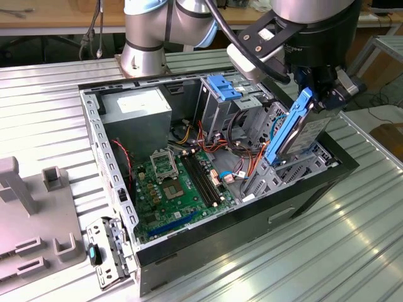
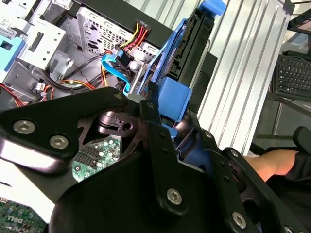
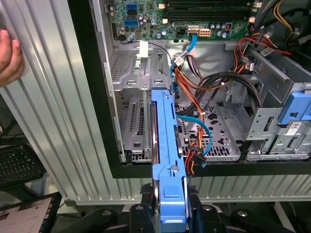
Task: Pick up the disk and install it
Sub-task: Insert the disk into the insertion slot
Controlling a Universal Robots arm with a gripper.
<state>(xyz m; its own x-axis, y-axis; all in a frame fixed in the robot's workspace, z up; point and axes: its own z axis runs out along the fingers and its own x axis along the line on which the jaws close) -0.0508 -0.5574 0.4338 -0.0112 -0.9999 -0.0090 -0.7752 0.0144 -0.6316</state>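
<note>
Hanging tilted over the open computer case [image 1: 302, 195], the disk [image 1: 295, 131] is clamped at its upper end by the end effector [image 1: 321, 94], whose fingers are closed on the blue carrier rail. The disk is leaned so that its top lies toward the exterior view's right and its lower end is pointed down at the grey drive cage [image 1: 277, 179] in the corner of the case nearest that side. Whether the lower end has entered the cage or only meets its mouth cannot be told.

In the first wrist view the disk [image 3: 163, 145] is seen edge-on, running from the end effector [image 3: 170, 213] toward the cage, with orange and blue cables just beside it. In the second wrist view the blue end of the disk [image 2: 172, 97] is seen gripped between the black fingers [image 2: 160, 141].

Inside the case, a green motherboard [image 1: 170, 189] is laid on the floor, a grey power supply [image 1: 135, 110] is set at the far corner, and a blue bracket [image 1: 221, 87] is fixed atop a second cage. The case is stood on a ribbed metal surface [image 1: 315, 258]. A person's hand [image 3: 9, 56] is held over that surface beside the case.
</note>
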